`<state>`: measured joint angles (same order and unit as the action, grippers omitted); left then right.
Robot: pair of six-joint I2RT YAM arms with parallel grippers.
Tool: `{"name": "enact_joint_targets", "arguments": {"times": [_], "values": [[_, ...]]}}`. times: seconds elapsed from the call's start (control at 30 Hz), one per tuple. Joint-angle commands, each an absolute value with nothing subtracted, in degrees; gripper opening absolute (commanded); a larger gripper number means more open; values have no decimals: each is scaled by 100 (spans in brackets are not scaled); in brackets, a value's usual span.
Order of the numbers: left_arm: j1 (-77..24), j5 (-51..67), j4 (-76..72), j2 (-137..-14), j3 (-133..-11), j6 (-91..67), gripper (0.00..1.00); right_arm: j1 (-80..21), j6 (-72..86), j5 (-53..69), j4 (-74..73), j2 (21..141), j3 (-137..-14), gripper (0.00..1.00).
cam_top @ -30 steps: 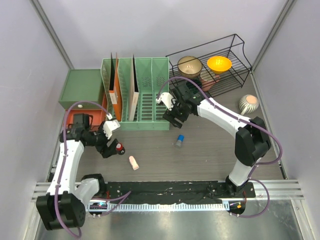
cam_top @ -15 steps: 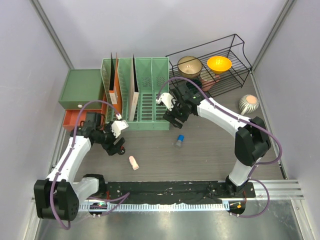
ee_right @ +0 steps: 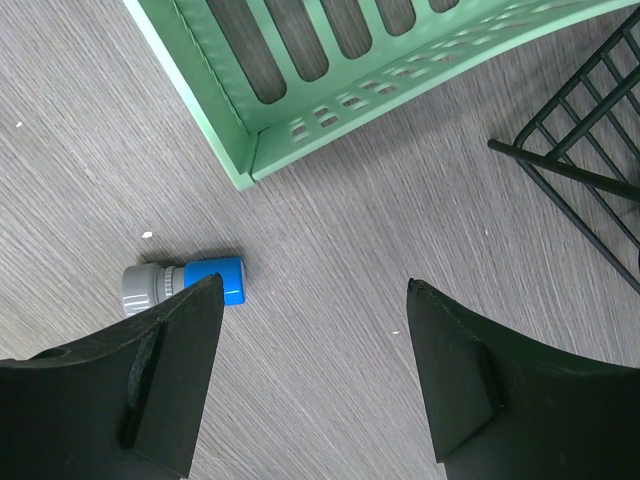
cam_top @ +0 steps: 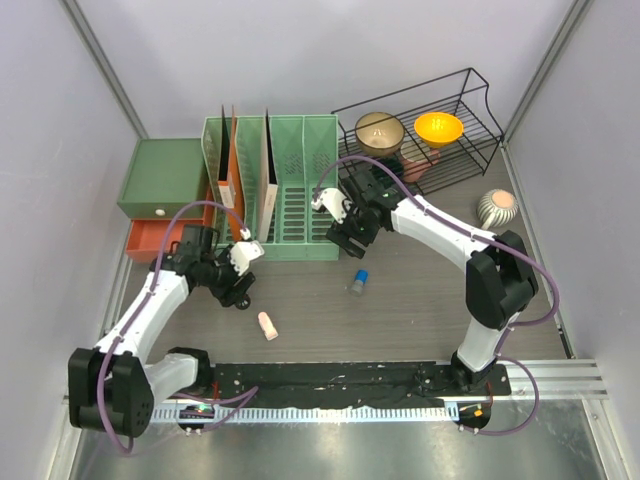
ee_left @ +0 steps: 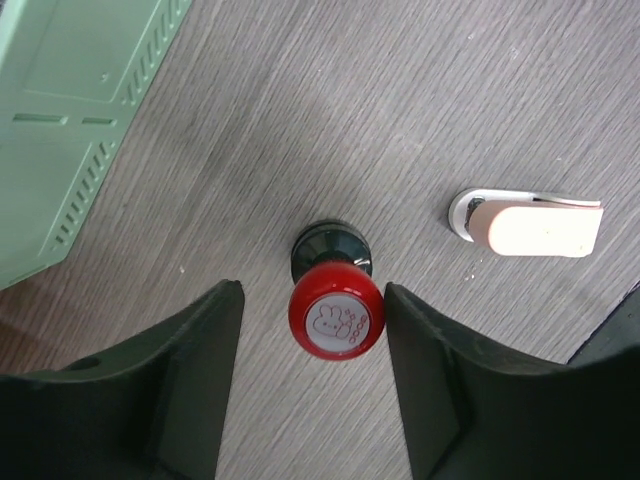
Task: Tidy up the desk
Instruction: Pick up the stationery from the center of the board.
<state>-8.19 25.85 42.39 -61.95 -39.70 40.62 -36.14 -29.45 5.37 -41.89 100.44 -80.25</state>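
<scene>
Left gripper (ee_left: pixel 312 292) open, red stamp (ee_left: pixel 336 310) upright between jaws, slightly off-centre. Centre, drop straight, pinch knob. Right gripper (ee_right: pixel 312 288) open, empty.

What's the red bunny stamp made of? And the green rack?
The red stamp looks like glossy plastic: smooth, with a soft shine. The green file rack seems to be matte moulded plastic: even colour, neat slots.
</scene>
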Motion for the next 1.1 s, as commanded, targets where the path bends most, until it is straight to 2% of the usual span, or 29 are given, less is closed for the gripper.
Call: {"name": "enact_joint_targets", "arguments": {"times": [0.0,0.43,0.57,0.7,0.9,0.97,1.07], "values": [[-958,2549,3973,-6398,-3955,3929,59,-3577,-2971,501,-4157,10020,-8262,78],[-1037,2373,3981,-6328,-3841,3858,47,-3542,-2971,519,-4157,10037,-8271,78],[-1046,2399,4069,-6267,-3876,3858,32,-3542,-2971,519,-4175,10037,-8271,78],[-1055,2627,4280,-6214,-4007,3841,27,-3533,-2971,510,-4175,10028,-8271,78],[-1046,2953,4868,-5714,-4368,3701,9,-3525,-2971,518,-4184,10046,-8271,78],[-1055,2962,5026,-5336,-4508,3630,0,-3524,-2971,510,-4184,10063,-8271,78],[-1055,2831,5071,-4826,-4640,3446,0,-3524,-2979,510,-4184,10072,-8271,78]]}}
